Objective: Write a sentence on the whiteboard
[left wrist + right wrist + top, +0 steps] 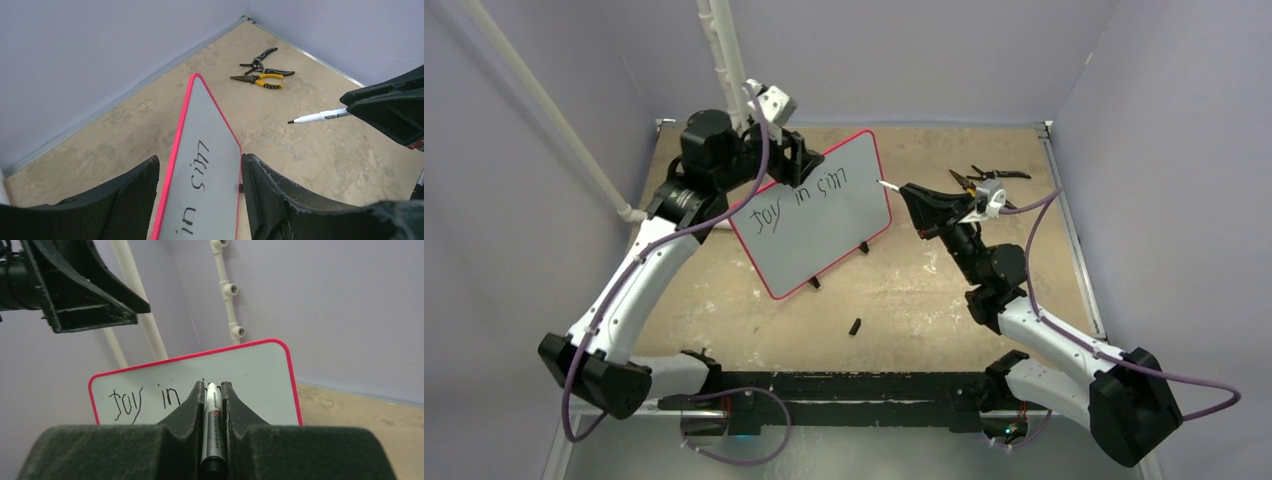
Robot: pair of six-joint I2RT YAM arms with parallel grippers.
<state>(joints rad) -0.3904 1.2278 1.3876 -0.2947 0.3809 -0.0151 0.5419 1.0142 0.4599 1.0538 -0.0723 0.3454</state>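
The whiteboard (814, 225) stands tilted on its black feet at the table's middle left, red-pink rim all round. The sentence (809, 197) reads "Joy in sim" in black marker. My left gripper (799, 160) is open and hovers clear of the board's upper edge; in the left wrist view its fingers (145, 185) flank the whiteboard (205, 165), with a gap on the left side. My right gripper (914, 195) is shut on a silver marker (212, 410). The marker (320, 116) points at the board's right side, tip slightly off the surface. The right wrist view shows the whiteboard (250, 375) with the sentence (145, 400) partly behind the fingers.
Yellow-handled pliers (260, 80) and black cutters (260, 61) lie at the back right near the wall. A small black marker cap (856, 326) rests on the table in front of the board. White pipes (724, 50) rise behind the board at the back left.
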